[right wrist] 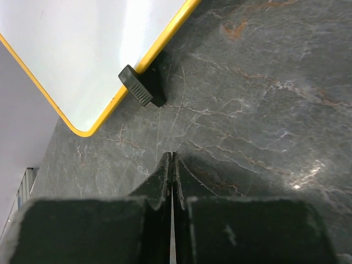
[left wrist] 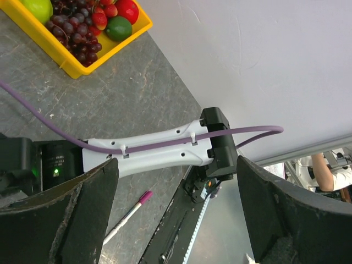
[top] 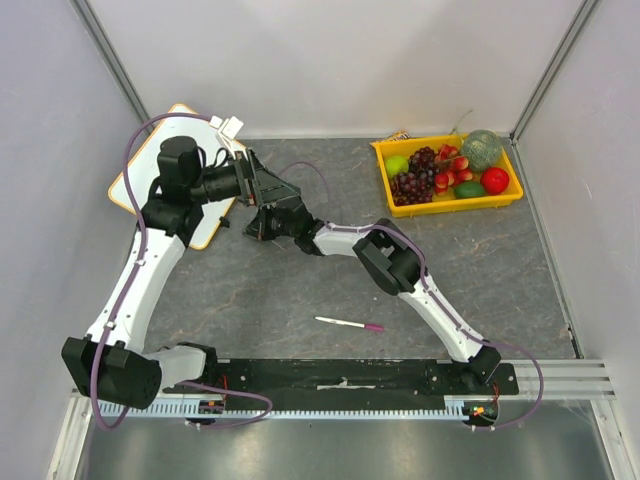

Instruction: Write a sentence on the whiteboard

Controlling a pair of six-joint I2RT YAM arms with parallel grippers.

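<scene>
The whiteboard (top: 190, 125) lies at the table's far left, white with an orange-yellow rim, and my left arm covers most of it. In the right wrist view its rounded corner (right wrist: 82, 49) is blank and no sentence shows; a black clip (right wrist: 140, 86) sits on its edge. My right gripper (right wrist: 172, 155) is shut on nothing, its tips just above the grey table beside that corner. It appears in the top view too, as the right gripper (top: 256, 228). My left gripper (left wrist: 173, 181) is open and empty, high above the table, past the board's right edge. A white pen with a magenta cap (top: 349, 324) lies near the front.
A yellow fruit tray (top: 450, 205) with grapes, apples and a lime stands at the back right. The pen (left wrist: 127, 215) also shows between my left fingers, under the right arm's white link (left wrist: 159, 148). A small white part (top: 228, 127) sits on my left arm's wrist. Walls enclose the table.
</scene>
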